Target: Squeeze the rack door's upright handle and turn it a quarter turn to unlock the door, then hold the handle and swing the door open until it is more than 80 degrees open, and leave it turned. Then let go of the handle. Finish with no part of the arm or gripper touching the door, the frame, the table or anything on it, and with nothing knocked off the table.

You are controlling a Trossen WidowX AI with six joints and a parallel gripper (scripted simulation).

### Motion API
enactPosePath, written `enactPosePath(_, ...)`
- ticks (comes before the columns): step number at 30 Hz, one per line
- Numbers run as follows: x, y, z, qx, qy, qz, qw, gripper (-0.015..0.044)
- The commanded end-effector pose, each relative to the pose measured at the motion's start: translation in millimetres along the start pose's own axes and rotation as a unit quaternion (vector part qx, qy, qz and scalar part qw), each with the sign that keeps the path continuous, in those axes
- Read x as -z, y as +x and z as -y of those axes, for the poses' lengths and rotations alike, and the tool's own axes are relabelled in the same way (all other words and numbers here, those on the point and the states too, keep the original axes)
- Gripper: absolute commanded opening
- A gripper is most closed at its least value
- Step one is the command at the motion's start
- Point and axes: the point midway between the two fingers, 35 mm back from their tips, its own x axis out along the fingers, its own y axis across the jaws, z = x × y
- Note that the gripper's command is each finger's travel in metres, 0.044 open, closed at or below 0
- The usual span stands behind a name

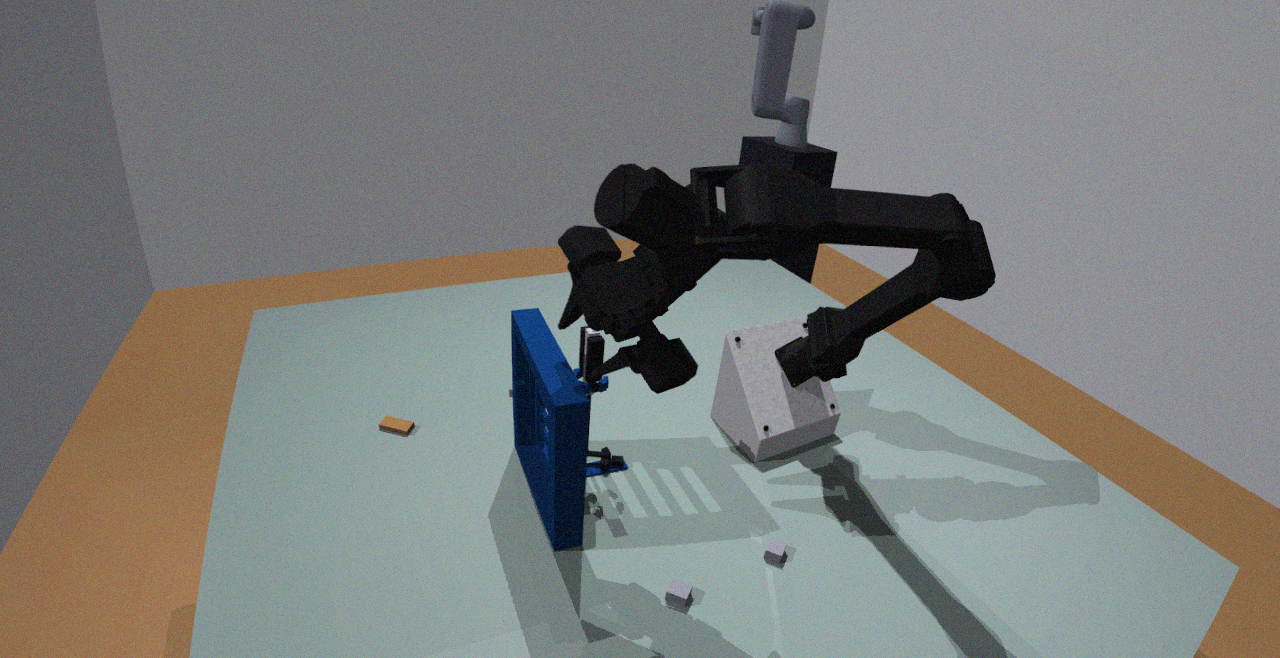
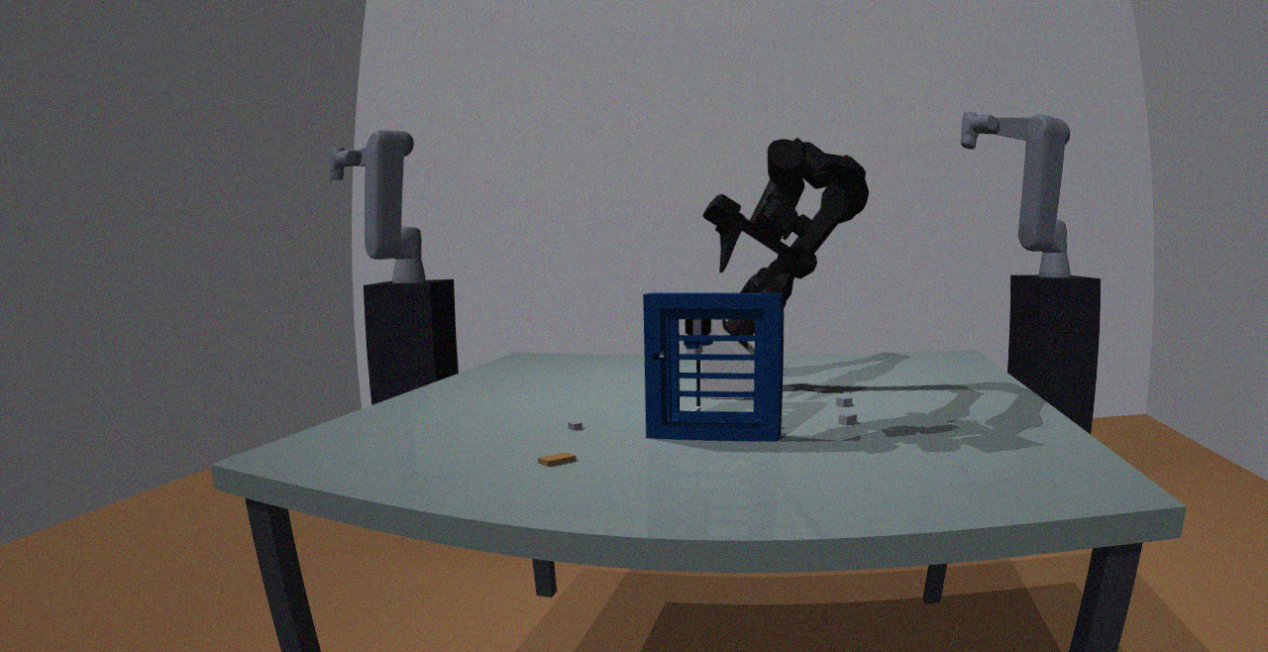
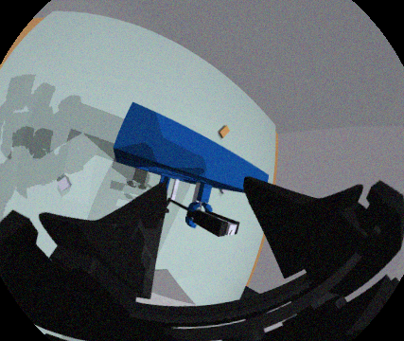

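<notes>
Square blue frame (image 1: 570,475) (image 2: 713,300) (image 3: 164,137): smooth, painted-looking plastic or metal, cannot tell which. Pale green rectangular tabletop (image 1: 313,520) (image 2: 398,471) (image 3: 93,47): smooth, faintly glossy, soft reflections. Black jointed arm (image 1: 886,217) (image 2: 846,195): matt, plastic-looking. Grey wedge-shaped block (image 1: 760,376): speckled, stone-like. Small flat orange block (image 1: 396,426) (image 2: 557,459) (image 3: 224,132): matt, wood-like.

In the exterior view, the blue slatted rack door (image 2: 716,376) partly hides the black upright handle (image 2: 698,327). The wrist view's edge cuts off the black metal gripper (image 3: 204,182).

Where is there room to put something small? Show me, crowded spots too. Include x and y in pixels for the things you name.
Exterior view: between the orange block (image 1: 396,426) (image 2: 557,459) (image 3: 224,132) and the table's (image 1: 358,340) (image 2: 887,506) (image 3: 116,47) front edge; also left of the block. Crowded: around the blue frame (image 1: 571,475) (image 2: 656,390) (image 3: 164,137) and handle (image 1: 592,354) (image 2: 697,327) (image 3: 211,223), the open gripper (image 1: 577,351) (image 2: 753,265) (image 3: 205,185) close by.
</notes>
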Motion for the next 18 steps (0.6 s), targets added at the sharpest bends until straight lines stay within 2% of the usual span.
enactPosePath(1, 8.5, 4.0, 9.0, -0.026, 0.016, -0.028, 0.999, 0.0299)
enactPosePath(18, 48.7, 12.4, 44.1, -0.156, 0.122, -0.128, 0.972, 0.0299)
